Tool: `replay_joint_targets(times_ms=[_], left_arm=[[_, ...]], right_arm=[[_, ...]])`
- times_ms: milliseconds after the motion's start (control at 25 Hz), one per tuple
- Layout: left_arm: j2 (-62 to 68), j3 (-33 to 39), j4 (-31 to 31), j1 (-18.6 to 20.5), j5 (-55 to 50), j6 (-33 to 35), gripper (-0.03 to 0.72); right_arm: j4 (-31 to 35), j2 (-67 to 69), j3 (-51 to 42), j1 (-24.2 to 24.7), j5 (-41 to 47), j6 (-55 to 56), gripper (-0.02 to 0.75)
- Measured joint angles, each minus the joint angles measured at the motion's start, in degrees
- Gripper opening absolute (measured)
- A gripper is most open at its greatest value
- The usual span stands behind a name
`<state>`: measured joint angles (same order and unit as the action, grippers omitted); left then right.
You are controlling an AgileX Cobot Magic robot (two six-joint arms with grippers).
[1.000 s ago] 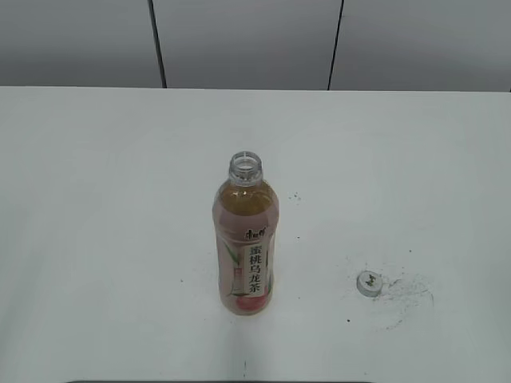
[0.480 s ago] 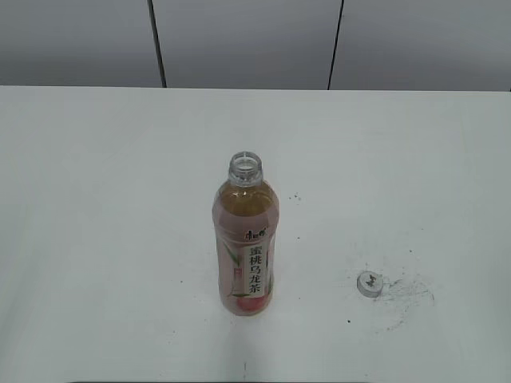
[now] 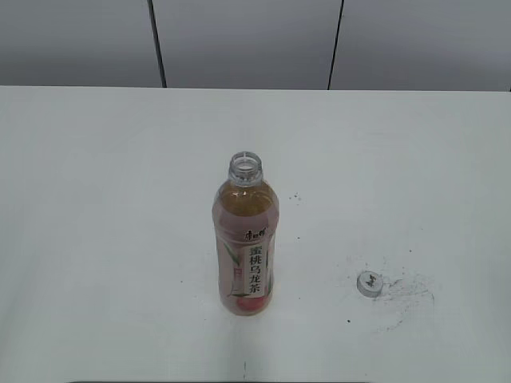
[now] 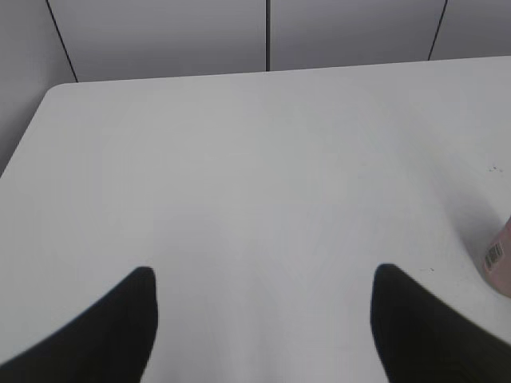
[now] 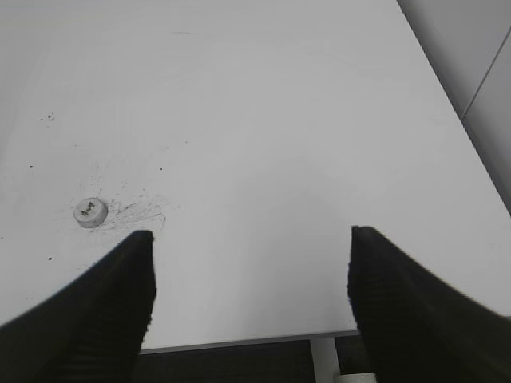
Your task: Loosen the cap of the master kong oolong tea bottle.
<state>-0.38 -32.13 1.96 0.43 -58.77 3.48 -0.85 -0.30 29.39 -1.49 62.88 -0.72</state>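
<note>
The bottle (image 3: 245, 247) stands upright on the white table (image 3: 96, 199), its neck open. The cap (image 3: 369, 283) lies flat on the table well to the bottle's right, beside dark scuff marks (image 3: 407, 294). The left gripper (image 4: 263, 319) and right gripper (image 5: 249, 279) each show 2 fingers spread wide, holding nothing. Only a sliver, probably of the bottle's label, shows at the left wrist view's right edge.

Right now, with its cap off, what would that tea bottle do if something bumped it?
The oolong tea bottle stands tall on a narrow base, so it would probably tip rather than slide. Its neck is open and the tea sits high, so it would likely spill. The cap lies flat on the table and probably would just skid.
</note>
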Motion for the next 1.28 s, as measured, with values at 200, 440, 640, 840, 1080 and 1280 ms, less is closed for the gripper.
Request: replay_joint_targets(times_ms=[200, 440, 640, 840, 1080, 1280], left_arm=[[0.0, 0.0, 0.0, 0.0, 0.0, 0.0, 0.490], [0.0, 0.0, 0.1, 0.0, 0.0, 0.0, 0.475], [0.0, 0.0, 0.9, 0.0, 0.0, 0.0, 0.472], [0.0, 0.0, 1.1, 0.0, 0.0, 0.0, 0.470], [0.0, 0.0, 1.2, 0.0, 0.0, 0.0, 0.452], [0.0, 0.0, 1.3, 0.0, 0.0, 0.0, 0.448]], right_arm=[[0.0, 0.0, 0.0, 0.0, 0.0, 0.0, 0.564], [0.0, 0.0, 0.0, 0.0, 0.0, -1.3, 0.564], [0.3, 0.0, 0.0, 0.0, 0.0, -3.0, 0.564], [0.9, 0.0, 0.0, 0.0, 0.0, -4.7, 0.564], [0.9, 0.0, 0.0, 0.0, 0.0, -4.9, 0.564], [0.9, 0.0, 0.0, 0.0, 0.0, -4.9, 0.564]])
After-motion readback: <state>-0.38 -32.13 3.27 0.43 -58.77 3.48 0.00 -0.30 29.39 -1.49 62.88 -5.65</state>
